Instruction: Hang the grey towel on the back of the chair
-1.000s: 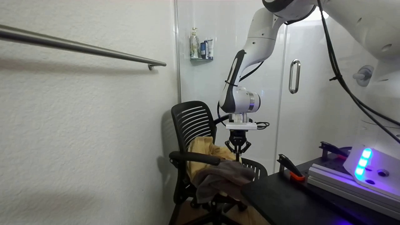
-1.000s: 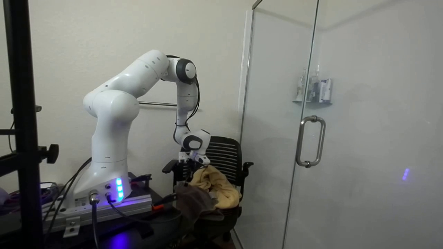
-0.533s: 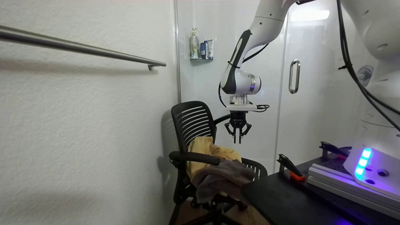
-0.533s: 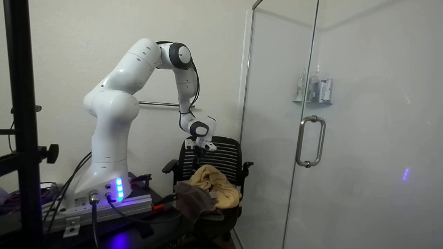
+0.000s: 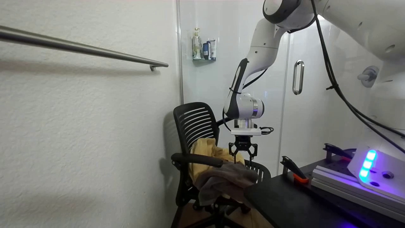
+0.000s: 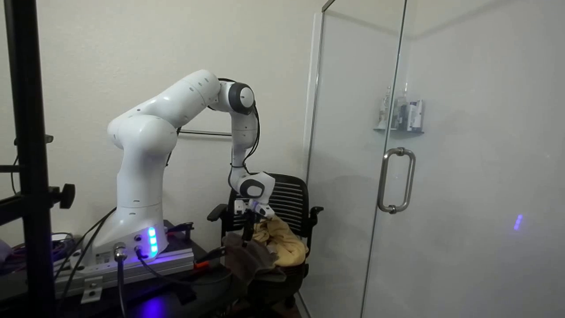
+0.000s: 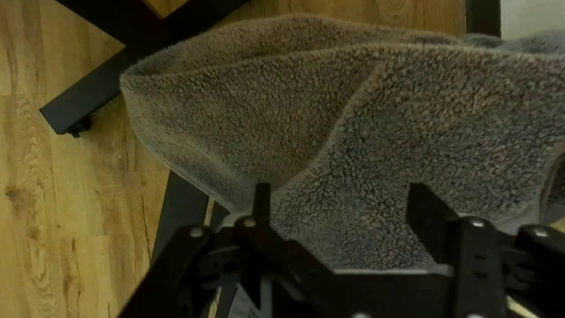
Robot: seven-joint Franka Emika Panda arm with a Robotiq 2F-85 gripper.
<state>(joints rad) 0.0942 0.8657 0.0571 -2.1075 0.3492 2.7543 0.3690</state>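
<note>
Set against half a second ago, the claw (image 5: pixel 242 162) sits lower, right of centre in an exterior view; its two fingers (image 7: pixel 262 201), nearly together then, stand wide apart now and grip nothing; the one grey towel (image 5: pixel 226 180) lies as it did, bunched on the one chair (image 5: pixel 197 125) at lower centre, against one yellow cloth (image 5: pixel 202 148); it fills much of the wrist view, and I cannot tell whether the fingers touch it; two armrests (image 6: pixel 216 212); two clamps (image 5: pixel 292 167) at lower right; one towel rail (image 5: pixel 82 47) at upper left
</note>
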